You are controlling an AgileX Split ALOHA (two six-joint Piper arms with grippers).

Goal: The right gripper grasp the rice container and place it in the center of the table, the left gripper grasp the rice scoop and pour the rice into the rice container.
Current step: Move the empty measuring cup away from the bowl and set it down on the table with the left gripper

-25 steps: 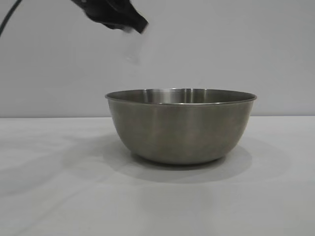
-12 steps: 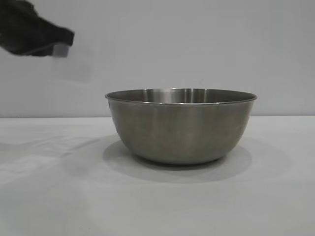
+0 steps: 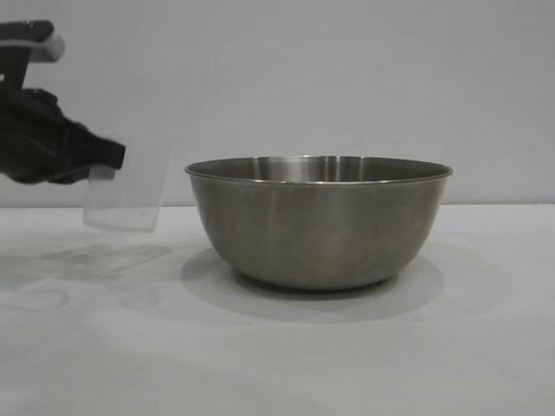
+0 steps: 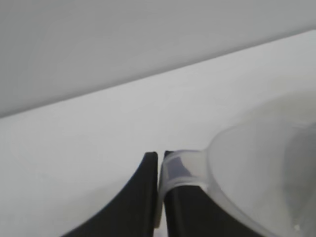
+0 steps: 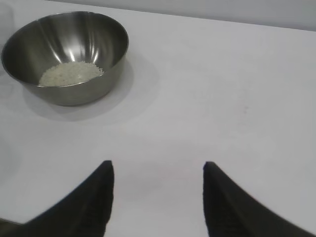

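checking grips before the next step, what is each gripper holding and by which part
The left gripper is shut on the scoop's loop handle. The right gripper is open and holds nothing.

- Soft, even, bright light falls from above; the table point(image 3: 347, 364) reads pale with no harsh glare.
- The rice container point(image 3: 319, 221) casts a broad, diffuse shadow around its base (darkest right beneath it), and its inner wall shows bright streaks in the right wrist view.
- The rice scoop point(image 4: 261, 173) is out of focus in the left wrist view.
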